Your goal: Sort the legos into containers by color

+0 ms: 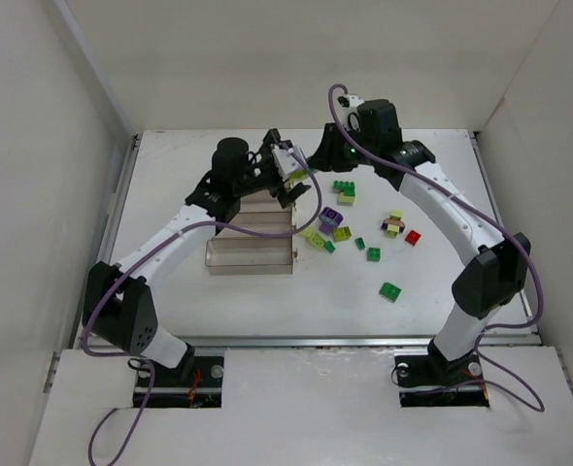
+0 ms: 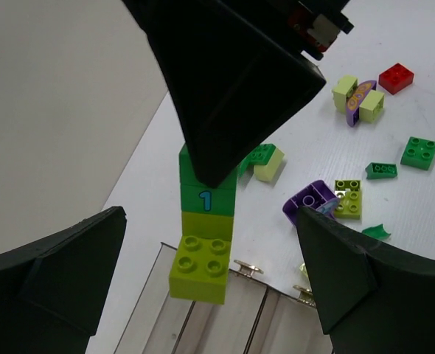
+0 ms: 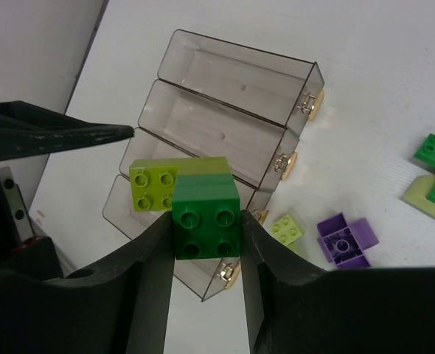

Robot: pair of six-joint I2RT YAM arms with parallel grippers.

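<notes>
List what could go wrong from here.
1. The right fingers clamp only the dark green studded brick; the lime-green brick stuck to it could snap off and drop into the wrong clear plastic bin.
2. The open left fingers flank that stack closely; closing or pulling off-centre could knock the arms together.

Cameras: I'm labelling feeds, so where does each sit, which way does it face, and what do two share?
Top external: above, behind the bases, looking down on the table; left arm and right arm show.
Left wrist: on the left arm, looking past the open left gripper at the brick stack.
Right wrist: on the right arm, looking past the right gripper, shut on that stack, at the containers.
Shared: both wrist views show stack and containers.
</notes>
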